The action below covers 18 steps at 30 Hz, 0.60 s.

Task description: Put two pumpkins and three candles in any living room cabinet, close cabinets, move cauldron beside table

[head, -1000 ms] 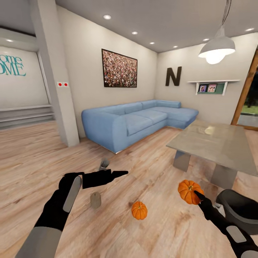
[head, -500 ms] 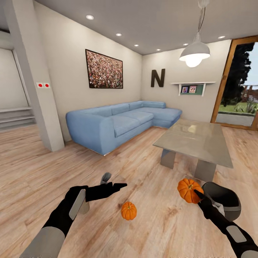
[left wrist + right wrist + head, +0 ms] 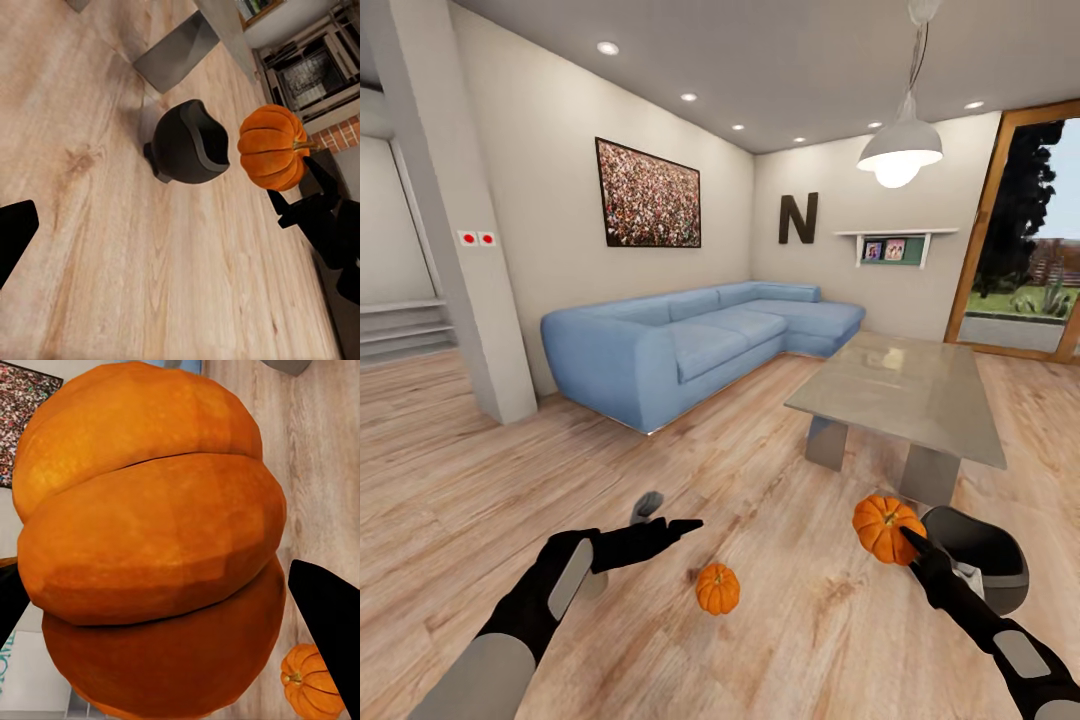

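Note:
My right gripper (image 3: 908,540) is shut on one orange pumpkin (image 3: 883,526), held above the floor; the right wrist view shows that pumpkin (image 3: 150,547) large between the two black fingers. A second pumpkin (image 3: 718,588) rests on the wooden floor between my arms. My left gripper (image 3: 685,527) hovers open over the floor, nothing between its fingers. Just beyond it a grey-tan candle (image 3: 648,504) lies tipped, and another candle (image 3: 597,584) peeks out behind my left forearm. The dark cauldron (image 3: 982,553) stands on the floor by the table (image 3: 905,395). The cabinet is out of view.
A blue corner sofa (image 3: 690,345) lines the far wall. A white pillar (image 3: 455,230) stands at the left, with steps behind it. A glass door (image 3: 1025,250) opens at the right. In the left wrist view the cauldron (image 3: 187,142) sits near a table leg (image 3: 176,56).
The head view has swung to the right, bringing the door and the whole cauldron into sight. The right gripper keeps its hold on the pumpkin. My left arm sits slightly lower.

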### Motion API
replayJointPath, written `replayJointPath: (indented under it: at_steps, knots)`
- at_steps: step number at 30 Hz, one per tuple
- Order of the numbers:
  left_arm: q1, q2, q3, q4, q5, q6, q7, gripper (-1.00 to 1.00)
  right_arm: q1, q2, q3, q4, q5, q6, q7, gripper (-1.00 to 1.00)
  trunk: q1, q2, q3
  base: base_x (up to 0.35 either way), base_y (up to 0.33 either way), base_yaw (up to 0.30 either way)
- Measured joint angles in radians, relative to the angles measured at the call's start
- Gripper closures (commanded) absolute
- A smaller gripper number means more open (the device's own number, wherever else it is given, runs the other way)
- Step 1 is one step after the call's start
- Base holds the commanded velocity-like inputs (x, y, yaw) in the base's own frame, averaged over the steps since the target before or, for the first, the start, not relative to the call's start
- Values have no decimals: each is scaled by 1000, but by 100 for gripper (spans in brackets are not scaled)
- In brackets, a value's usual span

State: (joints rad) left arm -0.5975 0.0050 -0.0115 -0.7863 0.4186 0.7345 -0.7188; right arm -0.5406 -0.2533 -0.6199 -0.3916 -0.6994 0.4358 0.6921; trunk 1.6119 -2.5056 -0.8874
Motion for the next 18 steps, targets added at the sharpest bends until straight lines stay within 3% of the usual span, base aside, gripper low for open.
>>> replayJointPath:
  at_steps: [13,18]
  knots:
    - [-14,9,36,6,3,10,31,-100,0,-1,0,0,0,0,1,100,0,0,0,0,0,0]
    - [-70,27,38,106,11,13,89,-100,0,-2,0,-1,0,1,4,100,0,0,0,0,0,0]
